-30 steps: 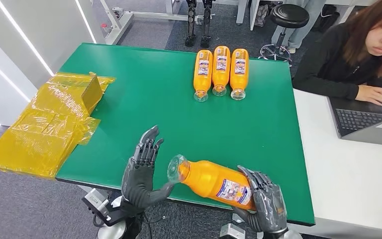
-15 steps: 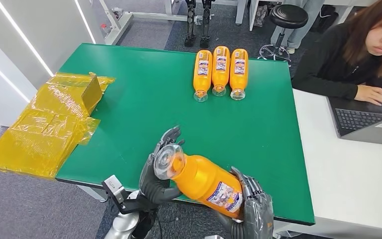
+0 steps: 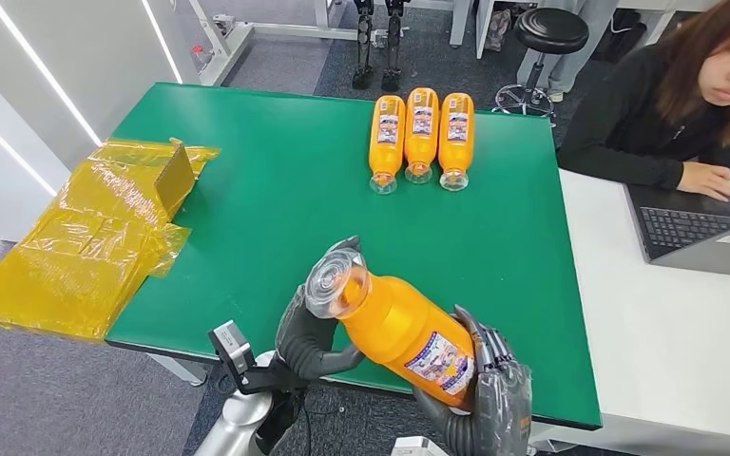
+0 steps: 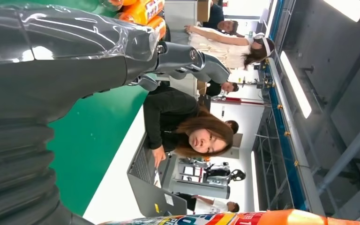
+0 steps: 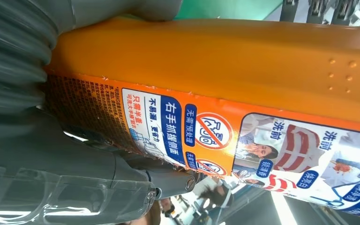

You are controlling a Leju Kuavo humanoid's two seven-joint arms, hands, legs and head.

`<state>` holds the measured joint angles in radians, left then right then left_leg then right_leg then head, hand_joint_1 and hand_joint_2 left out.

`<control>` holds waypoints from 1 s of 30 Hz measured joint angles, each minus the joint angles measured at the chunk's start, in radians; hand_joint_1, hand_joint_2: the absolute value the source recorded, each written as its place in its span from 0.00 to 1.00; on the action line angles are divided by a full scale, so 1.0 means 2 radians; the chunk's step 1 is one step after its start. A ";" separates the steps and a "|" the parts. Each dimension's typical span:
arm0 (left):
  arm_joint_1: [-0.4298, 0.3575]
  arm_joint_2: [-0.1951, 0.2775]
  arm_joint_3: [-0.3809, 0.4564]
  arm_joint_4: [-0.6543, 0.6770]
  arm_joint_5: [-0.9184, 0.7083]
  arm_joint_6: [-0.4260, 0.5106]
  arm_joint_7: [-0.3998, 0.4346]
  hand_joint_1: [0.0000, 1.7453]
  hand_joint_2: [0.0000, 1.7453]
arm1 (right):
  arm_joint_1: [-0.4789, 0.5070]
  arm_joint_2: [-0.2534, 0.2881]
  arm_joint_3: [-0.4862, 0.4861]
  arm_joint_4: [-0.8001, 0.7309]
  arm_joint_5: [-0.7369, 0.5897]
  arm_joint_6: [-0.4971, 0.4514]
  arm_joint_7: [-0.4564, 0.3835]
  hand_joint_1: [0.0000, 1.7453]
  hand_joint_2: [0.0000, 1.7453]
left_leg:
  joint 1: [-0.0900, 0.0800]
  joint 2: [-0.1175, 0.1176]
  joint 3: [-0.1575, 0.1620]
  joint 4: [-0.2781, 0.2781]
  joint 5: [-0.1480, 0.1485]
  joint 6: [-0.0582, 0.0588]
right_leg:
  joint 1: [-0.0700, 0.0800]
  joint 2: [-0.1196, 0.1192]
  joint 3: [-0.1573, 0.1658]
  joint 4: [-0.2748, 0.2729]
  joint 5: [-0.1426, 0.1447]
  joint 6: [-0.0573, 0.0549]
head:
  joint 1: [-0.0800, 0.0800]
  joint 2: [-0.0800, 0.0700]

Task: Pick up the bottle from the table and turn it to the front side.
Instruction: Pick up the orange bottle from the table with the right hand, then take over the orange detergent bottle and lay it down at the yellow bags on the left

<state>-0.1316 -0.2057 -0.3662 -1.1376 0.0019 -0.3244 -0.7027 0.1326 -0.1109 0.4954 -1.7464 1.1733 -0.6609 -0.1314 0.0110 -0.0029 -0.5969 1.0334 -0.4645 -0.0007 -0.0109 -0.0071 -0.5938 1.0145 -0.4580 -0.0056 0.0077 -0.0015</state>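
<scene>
- The orange bottle (image 3: 401, 330) was held off the green table (image 3: 276, 199), over its near edge, tilted with its clear cap toward the left hand and its label facing up.
- The right hand (image 3: 489, 394) gripped the bottle's lower body, fingers wrapped around its base end.
- The left hand (image 3: 312, 337) lay against the bottle's neck end, its fingers extended behind the cap; a firm grip could not be told.
- Three more orange bottles (image 3: 422, 138) lay side by side at the table's far edge.
- Yellow plastic sheeting (image 3: 95, 237) lay off the table's left side.
- A person (image 3: 670, 104) sat at a laptop (image 3: 699, 233) on the adjoining white table.
</scene>
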 joint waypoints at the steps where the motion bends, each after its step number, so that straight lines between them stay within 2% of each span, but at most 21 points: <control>1: -0.001 0.000 0.000 0.000 -0.001 -0.001 0.000 0.00 1.00 | 0.001 0.001 -0.001 0.000 -0.001 0.002 -0.002 1.00 1.00 | 0.000 0.000 0.000 0.000 0.000 0.000 | 0.000 0.000 0.000 0.000 0.000 0.000 | 0.000 0.000; 6: -0.006 0.001 0.000 -0.002 0.000 -0.010 0.000 0.00 1.00 | 0.000 0.006 -0.002 0.009 -0.005 0.001 -0.007 1.00 1.00 | 0.000 0.000 0.000 0.000 0.000 0.000 | 0.000 0.000 0.000 0.000 0.000 0.000 | 0.000 0.000; 15: -0.006 0.015 0.000 -0.036 0.018 -0.038 0.014 0.00 1.00 | 0.006 0.014 -0.010 0.022 -0.008 0.007 0.017 1.00 1.00 | 0.000 0.000 0.000 0.000 0.000 0.000 | 0.000 0.000 0.000 0.000 0.000 0.000 | 0.000 0.000; 24: -0.003 0.027 -0.009 -0.067 0.051 -0.056 0.030 0.00 1.00 | 0.003 0.021 -0.009 0.047 -0.033 0.011 0.004 1.00 1.00 | 0.000 0.000 0.000 0.000 0.000 0.000 | 0.000 0.000 0.000 0.000 0.000 0.000 | 0.000 0.000; 30: 0.004 0.027 -0.022 -0.069 0.064 -0.062 0.032 0.00 1.00 | -0.021 0.029 0.011 0.087 -0.059 0.012 -0.013 1.00 1.00 | 0.000 0.001 0.000 0.000 0.000 0.000 | 0.000 0.001 0.000 0.000 0.000 0.000 | 0.000 0.000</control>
<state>-0.1240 -0.1514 -0.4110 -1.2758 0.1301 -0.4483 -0.6381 0.0904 -0.0529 0.5177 -1.5724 1.0562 -0.6374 -0.1574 0.0110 -0.0012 -0.5967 1.0333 -0.4644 -0.0008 -0.0109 -0.0060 -0.5941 1.0145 -0.4579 -0.0058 0.0078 -0.0015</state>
